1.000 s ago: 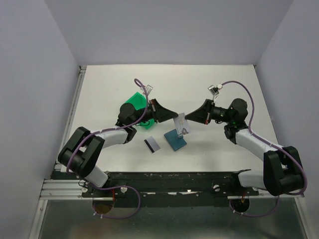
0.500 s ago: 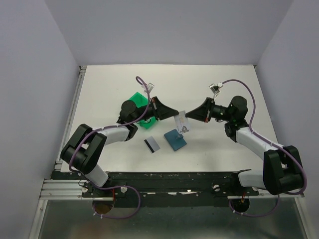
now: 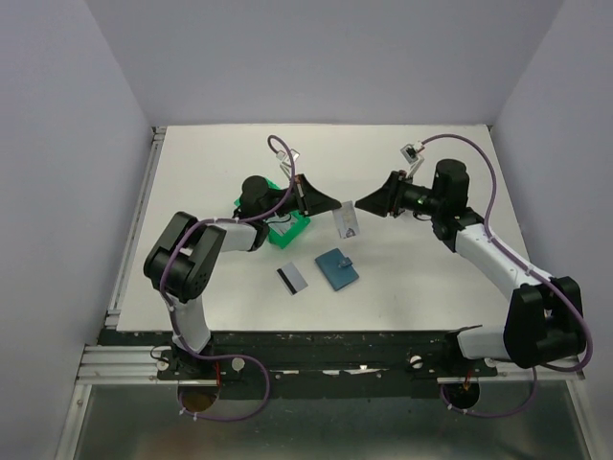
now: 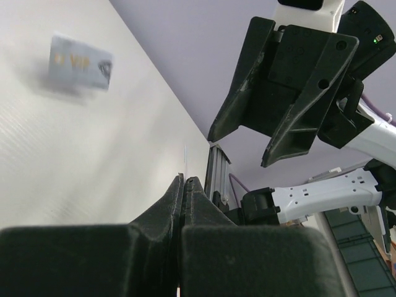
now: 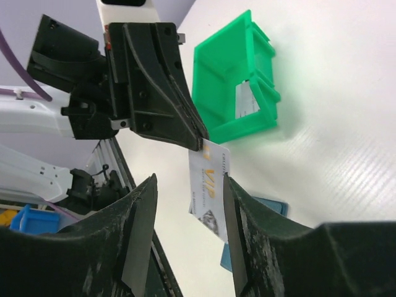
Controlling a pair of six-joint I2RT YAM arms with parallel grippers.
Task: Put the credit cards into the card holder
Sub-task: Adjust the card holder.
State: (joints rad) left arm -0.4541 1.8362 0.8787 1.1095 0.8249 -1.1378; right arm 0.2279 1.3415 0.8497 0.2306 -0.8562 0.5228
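Card [image 3: 346,222] dangles, long axis 12-to-6, pinched at its top corner by the tightly closed left gripper [image 3: 332,205], with the right gripper [image 3: 365,204] half-spread and empty at its 3 o'clock and the holder [image 3: 336,269] flat on the table [image 3: 431,287] at its 6 o'clock.

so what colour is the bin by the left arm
The bin is bright green, clearest in the right wrist view.

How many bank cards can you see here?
3. The raised card is between the left end effector and right end effector; the striped card lies on the table near the wallet; a third card sits in the green bin. Others may be hidden.
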